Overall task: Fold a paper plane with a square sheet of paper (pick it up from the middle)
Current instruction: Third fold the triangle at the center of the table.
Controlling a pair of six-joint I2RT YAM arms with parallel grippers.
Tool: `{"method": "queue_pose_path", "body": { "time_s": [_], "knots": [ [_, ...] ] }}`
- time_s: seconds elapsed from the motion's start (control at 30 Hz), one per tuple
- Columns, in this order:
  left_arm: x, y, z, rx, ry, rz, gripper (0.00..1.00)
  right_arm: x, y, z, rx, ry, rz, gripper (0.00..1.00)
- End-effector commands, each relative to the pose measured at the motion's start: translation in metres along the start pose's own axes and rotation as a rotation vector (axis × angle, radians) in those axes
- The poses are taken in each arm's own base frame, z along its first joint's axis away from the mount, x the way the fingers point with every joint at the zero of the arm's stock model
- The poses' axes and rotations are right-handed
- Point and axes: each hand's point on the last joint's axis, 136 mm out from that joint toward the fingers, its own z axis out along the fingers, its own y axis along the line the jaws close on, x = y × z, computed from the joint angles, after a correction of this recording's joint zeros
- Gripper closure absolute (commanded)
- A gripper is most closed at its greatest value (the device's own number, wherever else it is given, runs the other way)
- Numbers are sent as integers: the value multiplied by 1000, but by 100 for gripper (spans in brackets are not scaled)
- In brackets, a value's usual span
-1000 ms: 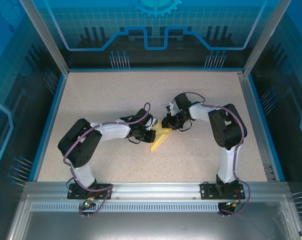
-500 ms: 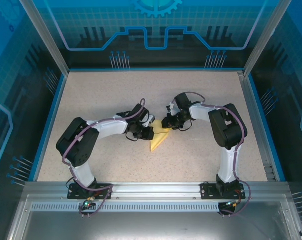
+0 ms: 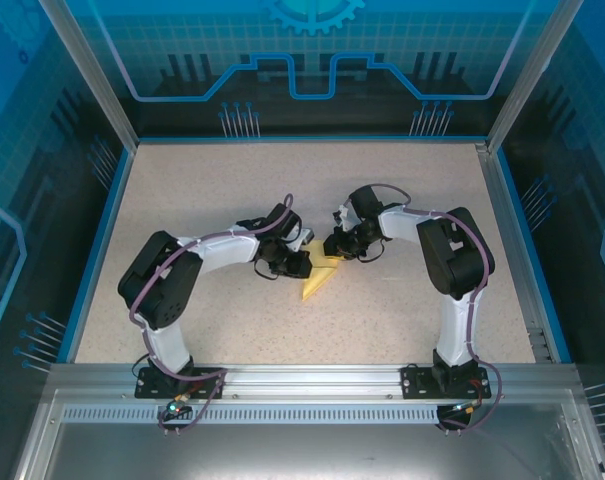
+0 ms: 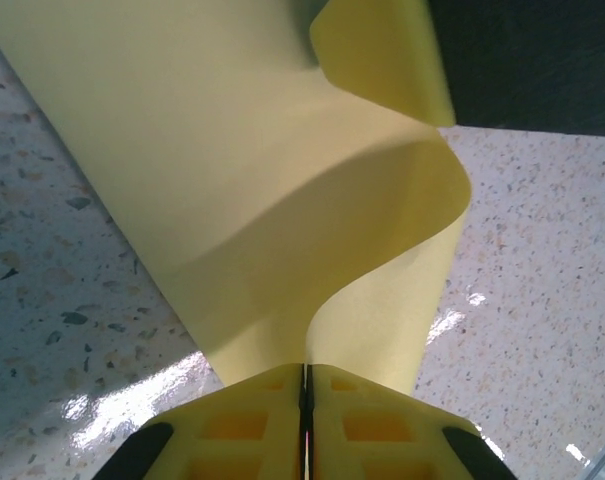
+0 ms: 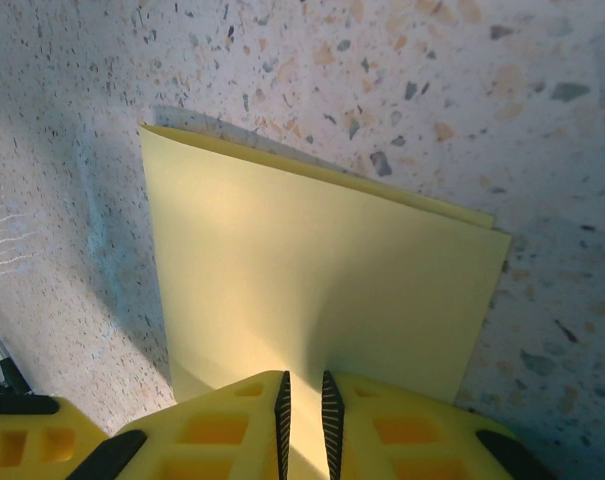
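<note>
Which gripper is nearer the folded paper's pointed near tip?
Left. The left gripper pinches the paper partway along, closer to the tip; the right gripper pins down the far, wide end.

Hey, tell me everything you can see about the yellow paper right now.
The yellow paper is thin, plain and pale. It is folded into a narrow shape that tapers to a point toward the near edge, and it lies mid-table on the speckled tabletop. The left gripper pinches one edge, which rises in a loose curl. The right gripper pins down the flatter far end, where two stacked layers show.
</note>
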Motion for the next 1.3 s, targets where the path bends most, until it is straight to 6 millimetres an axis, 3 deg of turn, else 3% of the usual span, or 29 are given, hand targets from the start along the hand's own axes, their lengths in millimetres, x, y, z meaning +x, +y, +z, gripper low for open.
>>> {"method": "queue_pose_path", "body": {
  "time_s": [0.0,1.27],
  "knots": [
    [2,-1,0,11,34,-6,90,15,-18,16,70,58,40,80],
    [-3,12,10,-42,31,21,88,17,-20,19,71,63,48,80]
  ]
}}
